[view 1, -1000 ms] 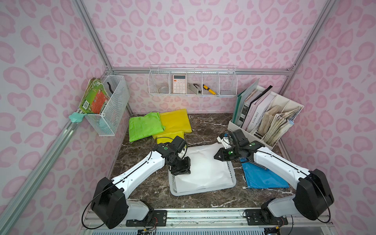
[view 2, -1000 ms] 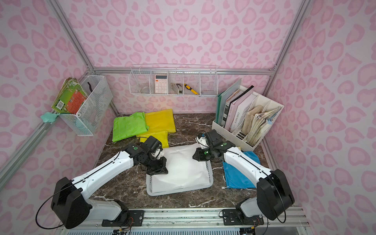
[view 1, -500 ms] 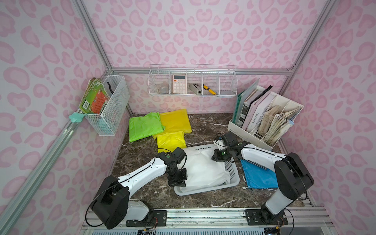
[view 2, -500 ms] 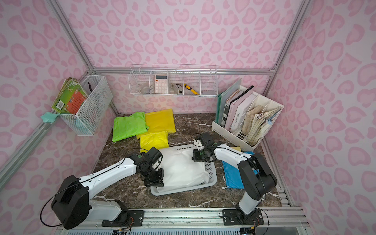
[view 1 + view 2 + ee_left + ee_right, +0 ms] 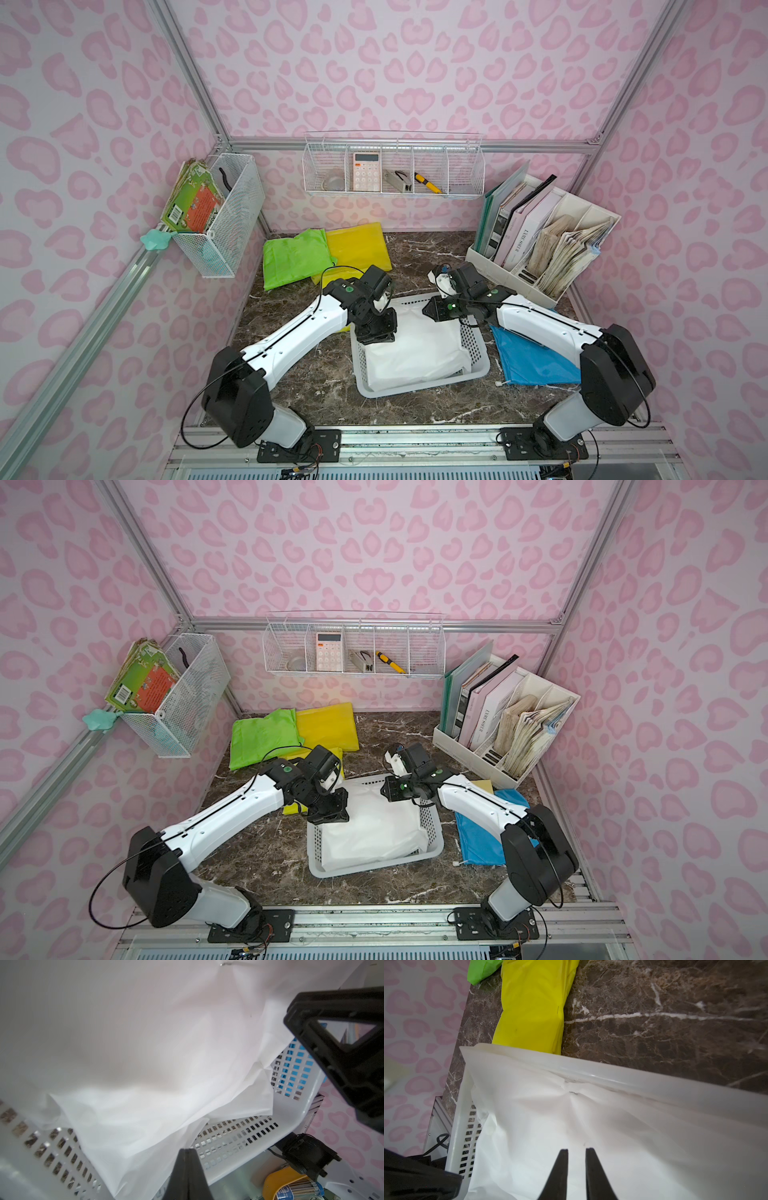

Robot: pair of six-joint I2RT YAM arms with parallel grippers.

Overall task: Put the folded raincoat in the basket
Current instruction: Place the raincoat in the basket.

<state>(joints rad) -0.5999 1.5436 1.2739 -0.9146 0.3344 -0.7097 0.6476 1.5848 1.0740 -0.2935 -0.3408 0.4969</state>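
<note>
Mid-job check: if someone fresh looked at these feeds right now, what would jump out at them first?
First, the white raincoat filling the low white basket at mid-table, with the shut left claw and the slightly open right claw at its far corners. Then the loud pink-blotched walls. On the dark marble table lie a green raincoat and a yellow raincoat behind the basket, and a blue raincoat to its right.
</note>
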